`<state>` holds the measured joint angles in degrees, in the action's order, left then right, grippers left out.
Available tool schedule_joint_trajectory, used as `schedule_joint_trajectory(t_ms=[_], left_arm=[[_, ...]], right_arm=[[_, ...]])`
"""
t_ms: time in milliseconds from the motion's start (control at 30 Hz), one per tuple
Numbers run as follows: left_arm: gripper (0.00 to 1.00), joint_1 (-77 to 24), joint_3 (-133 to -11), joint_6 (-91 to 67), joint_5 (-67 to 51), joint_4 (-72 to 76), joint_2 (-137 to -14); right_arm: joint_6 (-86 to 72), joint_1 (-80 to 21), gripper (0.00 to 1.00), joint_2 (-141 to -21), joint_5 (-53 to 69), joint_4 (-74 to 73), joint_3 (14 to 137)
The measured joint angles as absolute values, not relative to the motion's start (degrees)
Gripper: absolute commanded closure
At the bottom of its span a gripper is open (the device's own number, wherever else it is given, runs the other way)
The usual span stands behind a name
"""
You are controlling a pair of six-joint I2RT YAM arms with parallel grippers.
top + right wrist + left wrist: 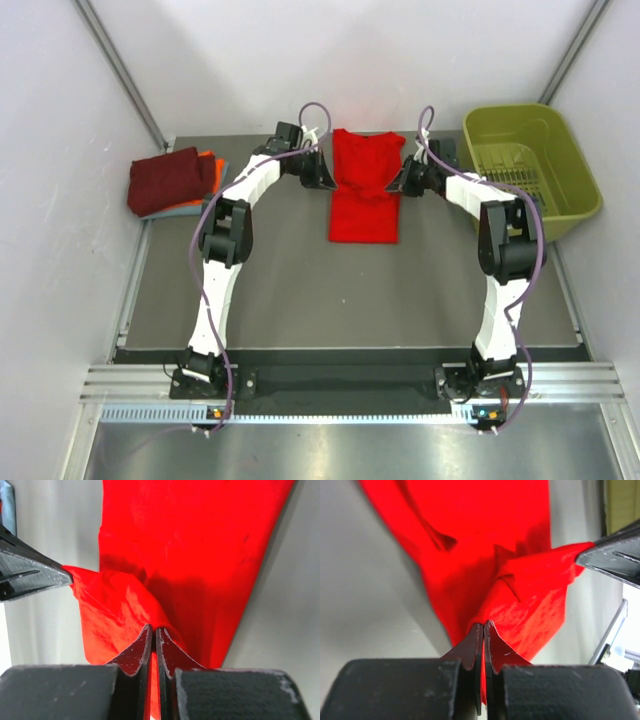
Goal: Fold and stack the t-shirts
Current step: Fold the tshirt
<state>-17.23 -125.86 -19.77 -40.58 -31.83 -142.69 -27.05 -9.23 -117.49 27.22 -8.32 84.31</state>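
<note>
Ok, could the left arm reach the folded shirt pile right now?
Probably not yet: the left gripper is shut on the red t-shirt. The folded pile lies nearby to its left, with nothing between.

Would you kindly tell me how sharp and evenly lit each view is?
Top external: sharp, evenly lit, shadows faint. Left wrist: red t-shirt nearly saturated, creases readable, left gripper crisp, white blowout at right edge. Right wrist: same saturation, right gripper crisp, blowout at left edge.
</note>
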Motion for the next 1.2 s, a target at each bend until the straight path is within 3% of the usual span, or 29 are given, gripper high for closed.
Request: schedule_joint_trajectory(t_ms=[733,800,833,967,1200], left_arm=[[1.0,-17.34,-131.17,-19.79,-39.05,-29.52,-145.86],[0.9,-17.34,-131.26,-19.75,-38.83,-29.47,-145.86],[0.71,-17.34,-131.26,-19.55,-38.61,-29.47,-145.86],[0.41,-17.34,-131.33,-18.74,-36.64,-29.43,-145.91],[0.39,-17.06,-127.42,-18.09,-33.08,-30.72,-143.15]], right_arm=[[-25.5,-9.26,1.0,-118.78,23.73,-8.03,86.72],[-25.47,-9.26,1.0,-118.78,23.55,-8.01,86.72],[-25.47,-9.26,1.0,-118.78,23.31,-8.01,86.72],[-24.95,-9.26,0.59,-118.78,21.63,-8.05,86.72],[-23.46,-9.04,0.54,-116.42,20.88,-8.4,84.07]])
